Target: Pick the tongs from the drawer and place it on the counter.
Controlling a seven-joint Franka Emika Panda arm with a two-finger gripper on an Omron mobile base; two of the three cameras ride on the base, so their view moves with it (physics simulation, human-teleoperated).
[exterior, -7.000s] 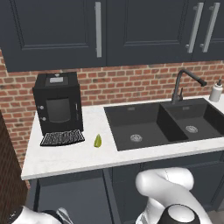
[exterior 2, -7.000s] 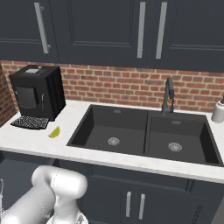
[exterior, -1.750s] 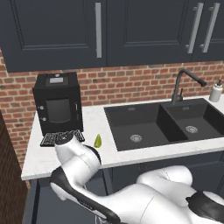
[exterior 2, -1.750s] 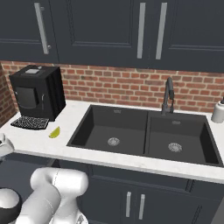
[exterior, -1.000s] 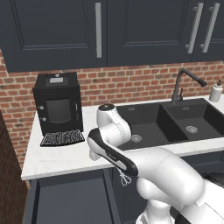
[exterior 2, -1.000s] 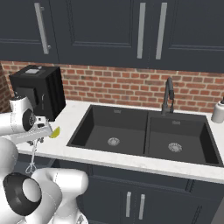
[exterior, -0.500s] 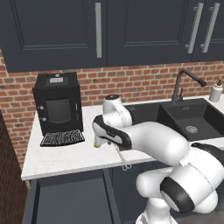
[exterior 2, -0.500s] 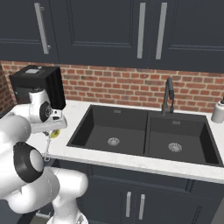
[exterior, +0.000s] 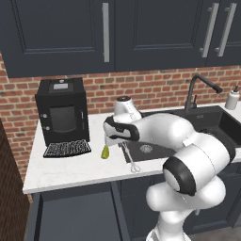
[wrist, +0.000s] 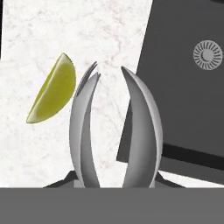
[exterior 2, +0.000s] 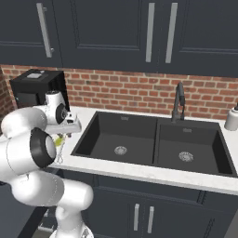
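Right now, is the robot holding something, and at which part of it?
Yes. It holds the tongs, with the jaws shut around their middle, so the two arms point one way and the looped handles the other, over the counter beside the sink.

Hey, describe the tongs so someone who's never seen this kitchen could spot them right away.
Find the black coffee machine on the white counter, then look right toward the black sink. Between them the gripper holds the tongs over the counter's front edge. They are slim, silvery metal with two curved arms, unlike the small yellow-green fruit beside them.
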